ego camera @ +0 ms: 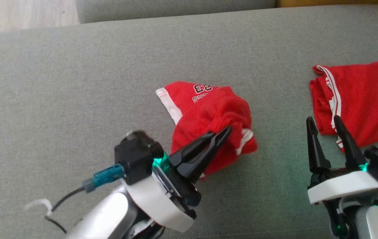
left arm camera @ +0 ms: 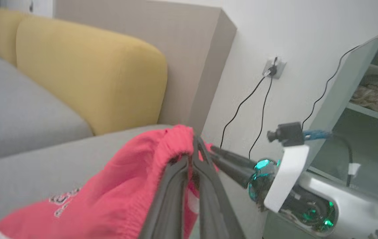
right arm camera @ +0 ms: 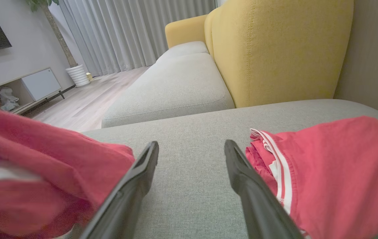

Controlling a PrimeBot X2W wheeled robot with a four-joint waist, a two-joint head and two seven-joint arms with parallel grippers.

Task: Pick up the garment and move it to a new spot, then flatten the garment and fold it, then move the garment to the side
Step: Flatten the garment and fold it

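The garment (ego camera: 209,109) is a crumpled red piece with white trim and printed lettering, lying mid-cushion in the head view. My left gripper (ego camera: 227,130) is shut on a bunched fold at its right side. In the left wrist view the red cloth (left arm camera: 116,192) rises to the closed fingertips (left arm camera: 194,149). My right gripper (ego camera: 323,119) stands open to the right of the garment, with nothing between its fingers. The right wrist view has that gripper (right arm camera: 191,147) over bare cushion, the garment (right arm camera: 43,166) at its left.
A second red garment with white stripes (ego camera: 364,99) lies flat at the right, just beyond my right gripper. The grey sofa cushion (ego camera: 76,83) spreads wide to the left and back. A yellow backrest (right arm camera: 275,49) stands behind, and wooden floor (ego camera: 16,13) shows far left.
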